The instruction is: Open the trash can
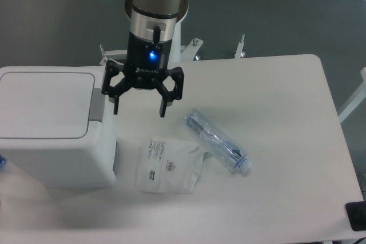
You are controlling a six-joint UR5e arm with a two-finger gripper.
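The trash can (54,127) is a large white boxy bin at the table's left, its flat lid down and its grey latch tab (98,105) on the right edge of the lid. My gripper (139,112) hangs open just right of that tab, its left finger close beside it and nothing between the fingers. A blue light glows on the gripper body.
A clear plastic bottle (217,141) lies on its side right of the gripper. A white plastic bag (169,166) with labels lies below the gripper, next to the bin. The table's right edge (337,135) runs near a white post.
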